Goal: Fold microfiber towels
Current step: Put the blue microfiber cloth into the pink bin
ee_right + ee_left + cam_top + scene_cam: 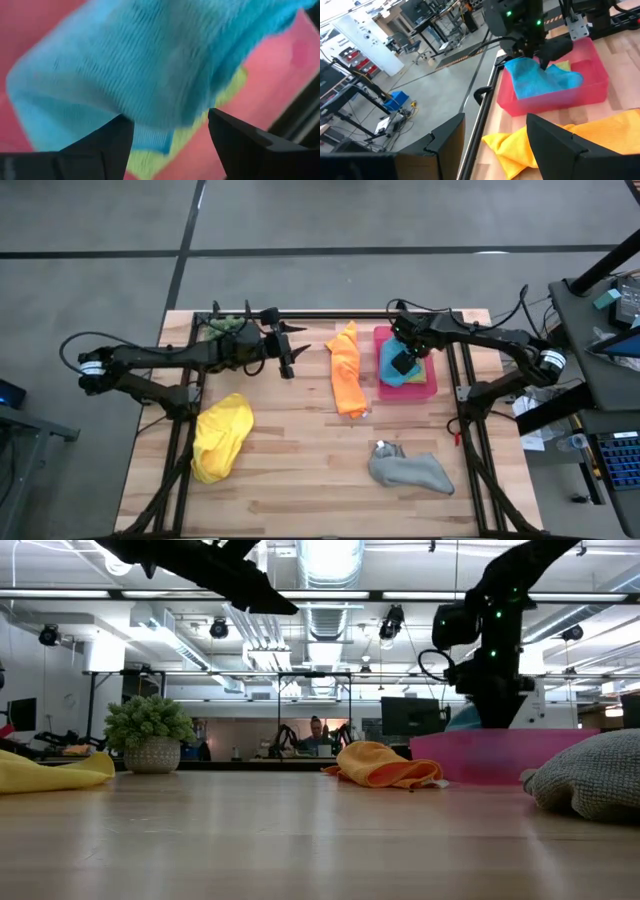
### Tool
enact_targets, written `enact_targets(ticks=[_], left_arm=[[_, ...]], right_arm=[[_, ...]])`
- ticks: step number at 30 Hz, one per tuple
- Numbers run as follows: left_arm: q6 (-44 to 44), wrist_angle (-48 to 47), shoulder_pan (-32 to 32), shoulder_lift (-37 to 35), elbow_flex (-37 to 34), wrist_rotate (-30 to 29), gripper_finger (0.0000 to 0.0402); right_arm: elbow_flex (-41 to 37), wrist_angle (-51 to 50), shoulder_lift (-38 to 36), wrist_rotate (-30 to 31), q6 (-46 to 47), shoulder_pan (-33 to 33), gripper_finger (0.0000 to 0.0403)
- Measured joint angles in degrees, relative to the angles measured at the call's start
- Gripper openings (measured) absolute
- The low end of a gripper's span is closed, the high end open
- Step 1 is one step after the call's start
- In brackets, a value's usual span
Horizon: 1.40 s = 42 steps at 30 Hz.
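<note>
Two of the five cloths look dealt with: the blue towel [393, 361] lies in the pink tray [430, 385] at the far right of the table, on top of the lime green towel [563, 65], of which only an edge peeks out beneath it. I'd judge the job a bit under halfway.

Three towels are left loose on the wood. The orange towel [347, 368] lies rumpled just left of the tray. The yellow towel [221, 436] is bunched at the near left. The grey towel [410, 470] sits crumpled at the near right.

The right gripper [402, 364] is down over the tray, directly above the blue towel, its fingers spread with the cloth filling the gap ahead of them. It doesn't appear to be pinching anything, so I take the towel as let go.

The left gripper [288, 360] hovers at the far side, left of the orange towel, jaws apart and empty, near the spiky plant [224, 325].
</note>
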Motion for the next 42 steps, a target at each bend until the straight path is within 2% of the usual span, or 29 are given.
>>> enact_targets(ticks=[4,11,15,25,29,39,42], left_arm=[[0.08,0.17,0.00,-0.45,0.15,0.02,0.0196],[0.29,0.04,0.00,-0.57,0.18,0.02,0.0196],[1.15,0.00,0.03,-0.59,0.18,0.04,0.0196],[1.19,0.00,0.35,-0.59,0.18,0.04,0.0196],[1.19,0.00,0.37,-0.59,0.18,0.04,0.0196],[1.21,0.09,0.37,-0.59,0.18,0.04,0.0196],[1.21,0.13,0.37,-0.59,0.18,0.07,0.0196]], right_arm=[[-1.57,4.40,1.18,0.04,-2.99,-1.72,0.0244],[-3.24,6.27,3.26,-0.14,-6.68,-3.99,0.0244],[-3.44,6.99,3.65,-3.72,-10.33,-3.97,0.0239],[-3.53,7.12,5.78,-3.98,-9.41,-4.82,0.0208],[-3.55,7.12,6.51,-4.01,-9.43,-4.93,0.0169],[-0.71,2.59,4.87,-5.14,-6.56,-4.91,0.0023],[0.99,1.13,4.50,-5.12,-5.30,-4.91,0.0013]])
